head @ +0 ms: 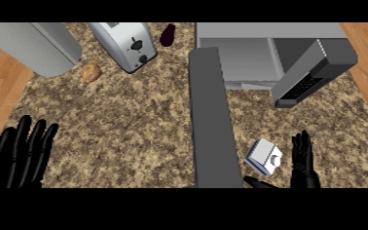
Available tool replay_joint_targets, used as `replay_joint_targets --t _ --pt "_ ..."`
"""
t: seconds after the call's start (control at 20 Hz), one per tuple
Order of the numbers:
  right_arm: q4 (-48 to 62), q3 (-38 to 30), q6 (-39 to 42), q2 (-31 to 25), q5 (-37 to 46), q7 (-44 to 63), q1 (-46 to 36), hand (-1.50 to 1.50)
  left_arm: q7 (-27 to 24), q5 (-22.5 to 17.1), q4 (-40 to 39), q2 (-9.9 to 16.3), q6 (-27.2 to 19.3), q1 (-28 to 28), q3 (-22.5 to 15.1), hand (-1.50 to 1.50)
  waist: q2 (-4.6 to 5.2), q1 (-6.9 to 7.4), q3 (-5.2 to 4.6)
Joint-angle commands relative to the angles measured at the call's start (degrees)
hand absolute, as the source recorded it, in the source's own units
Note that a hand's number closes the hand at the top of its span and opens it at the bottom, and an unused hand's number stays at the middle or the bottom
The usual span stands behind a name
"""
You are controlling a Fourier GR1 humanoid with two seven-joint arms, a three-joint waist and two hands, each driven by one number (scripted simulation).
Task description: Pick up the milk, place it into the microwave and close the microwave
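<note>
A: Milk carton (264, 156) located? 
B: Lying on the speckled tabletop (129, 112) near its front edge, right of centre, just beside the open microwave door (212, 122). White with blue sides, tilted.

A: Right hand (303, 162)? 
B: At the front edge, just right of the carton. Fingers straight and pointing away, thumb spread toward the carton's base. Whether the thumb touches the carton, cannot tell. Nothing gripped.

A: Left hand (26, 152)? 
B: Resting at the tabletop's front left corner, fingers straight and together, holding nothing.

A: Microwave (277, 53)? 
B: At the back right of the tabletop. Door swung fully out, running from the cavity toward the front edge as a long grey slab. Cavity open, light grey inside. Dark control panel on its right side.

A: Other items? 
B: Silver toaster (126, 45) at the back, left of centre. Dark eggplant (167, 35) just right of it. Small tan potato (90, 71) left of the toaster. Large grey rounded object (39, 46) at the back left corner.
</note>
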State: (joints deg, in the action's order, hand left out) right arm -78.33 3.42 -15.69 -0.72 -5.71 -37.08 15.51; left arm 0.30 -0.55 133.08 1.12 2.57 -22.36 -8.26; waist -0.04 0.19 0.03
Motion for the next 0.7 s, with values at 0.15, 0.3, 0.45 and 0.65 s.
replay_joint_targets --t 0.15,0.3,0.45,0.65 --pt "15.1 -5.3 3.8 -1.4 -4.6 -5.4 -9.7 -1.50 3.2 2.9 0.1 -1.1 -2.7 3.4 -2.5 -1.50 0.07 -0.03 0.00" --pt "13.9 -4.2 4.8 -0.7 -4.4 -8.0 -6.3 -1.50 0.3 -0.8 2.4 1.5 -0.8 -1.7 0.5 -1.50 -0.01 0.00 -0.03" --pt "33.5 -9.7 5.8 -0.5 -5.0 -17.7 -16.4 -1.50 3.8 0.7 3.1 1.3 -1.5 0.8 -0.8 -1.50 0.10 0.26 0.03" --pt "35.8 -9.0 8.9 -2.0 -4.2 -19.0 -16.0 -1.50 -0.8 4.6 1.3 -0.6 -2.3 -3.5 -4.9 -1.50 0.01 0.15 -0.01"
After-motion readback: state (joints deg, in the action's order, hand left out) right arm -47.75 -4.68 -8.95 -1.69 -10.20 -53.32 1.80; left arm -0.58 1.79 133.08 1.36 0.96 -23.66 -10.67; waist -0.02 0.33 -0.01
